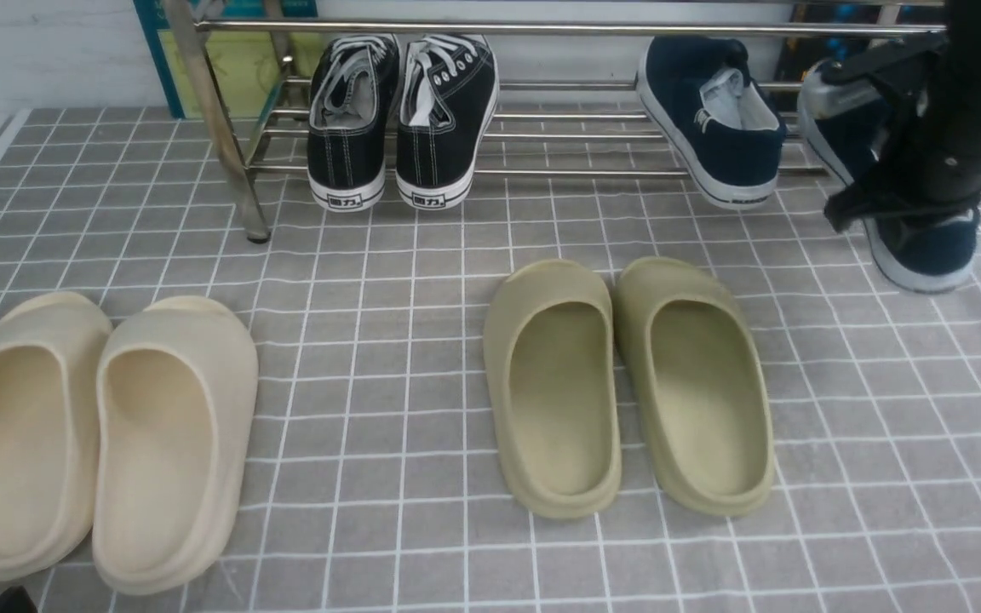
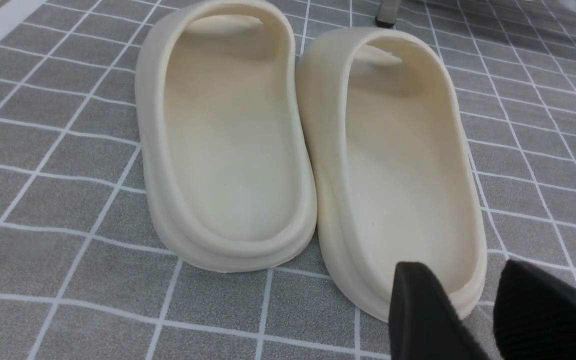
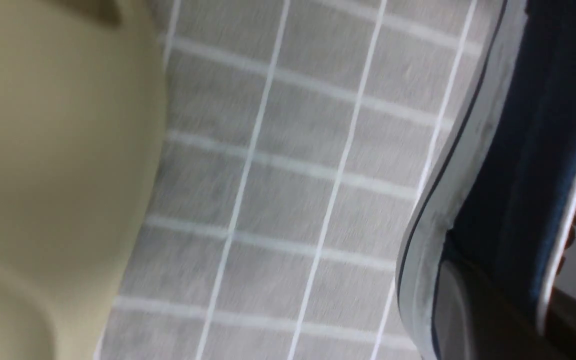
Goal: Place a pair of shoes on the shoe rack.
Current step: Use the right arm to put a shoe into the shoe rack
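My right gripper (image 1: 899, 204) is clenched on the second navy blue canvas slip-on shoe with white rubber sole (image 1: 925, 251). It holds the shoe tilted by the right end of the long silver metal-tube shoe rack (image 1: 542, 27). I cannot tell whether the heel touches the grey checked tabletop (image 1: 405, 340). The navy mate (image 1: 712, 119) already slopes on the lower bars, well right of the black lace-up sneakers (image 1: 401, 119). I judge the free bars to its right are my target. My left gripper (image 2: 463, 290) is released and idle over the cream foam slides (image 2: 228, 150).
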